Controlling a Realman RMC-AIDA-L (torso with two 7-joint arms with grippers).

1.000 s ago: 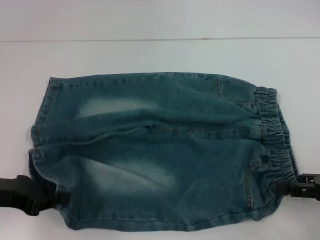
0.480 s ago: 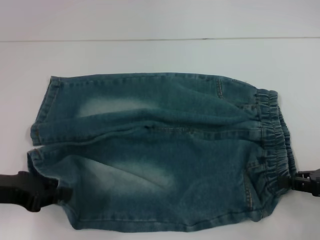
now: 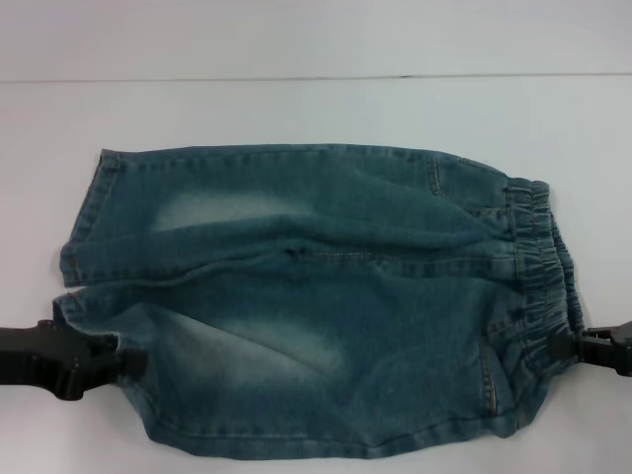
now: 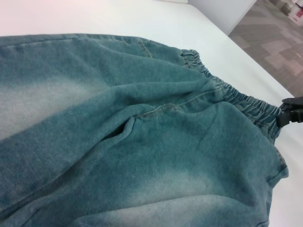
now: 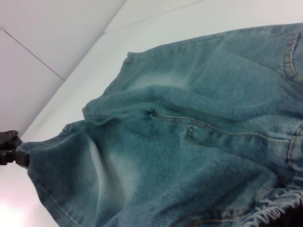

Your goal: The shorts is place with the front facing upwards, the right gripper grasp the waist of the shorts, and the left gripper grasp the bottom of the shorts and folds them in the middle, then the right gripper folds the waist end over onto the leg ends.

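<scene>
Blue denim shorts (image 3: 316,296) lie front up on the white table (image 3: 296,109). Their elastic waist (image 3: 541,267) is at the right and the leg ends (image 3: 84,227) at the left. My left gripper (image 3: 123,363) is shut on the hem of the near leg at the lower left, where the cloth is pulled up. At the lower right, my right gripper (image 3: 573,344) is shut on the near corner of the waist. The left wrist view shows the right gripper (image 4: 289,113) at the waistband (image 4: 236,97). In the right wrist view, the left gripper (image 5: 12,149) holds the leg corner.
A table seam or edge (image 3: 316,78) runs across the back. Bare white surface lies beyond the shorts and on either side. Floor tiles (image 4: 279,42) show past the table's right edge in the left wrist view.
Both grippers have moved slightly away from the near edge, the left one drawing the near leg corner with it. The far half of the shorts has stayed flat.
</scene>
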